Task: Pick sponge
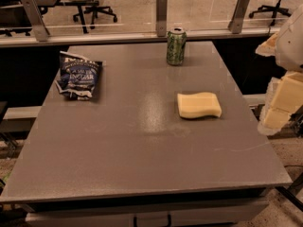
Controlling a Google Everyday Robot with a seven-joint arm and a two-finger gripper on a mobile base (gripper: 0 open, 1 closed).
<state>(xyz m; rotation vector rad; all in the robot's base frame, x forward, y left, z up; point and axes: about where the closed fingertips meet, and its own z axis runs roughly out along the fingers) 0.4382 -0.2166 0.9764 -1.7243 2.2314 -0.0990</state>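
Table (142, 150): grey, rectangular, matte top with faint scuffs; takes up most of the view, its near edge running along the bottom and its far edge against the partition; bears three loose items, all well apart from one another

Partition (123, 8): clear glass panel behind the table's far edge, held by three upright metal posts on a pale rail

Office chairs: one with a wheeled base beyond the glass at upper left (94, 11), another partly seen at upper right (277, 4)

Robot arm (291, 37): white rounded housing at the right border of the view, off the table's right side, cut by the frame

Gripper (280, 103): pale yellow, blocky, below the white housing, beyond the table's right edge and clear of the top; touching nothing; near the sponge but apart from it; it is spread wide open

Chip bag (78, 75): dark blue with white lettering, crinkled, lying flat near the far left corner

Sponge (199, 105): pale yellow foam pad, flat, wavy-edged rectangle; lies on the right half of the table, about midway front to back, long side across the view; nothing on it or against it

Soda can (176, 46): green, upright, silver top, at the far edge near the middle, behind the sponge
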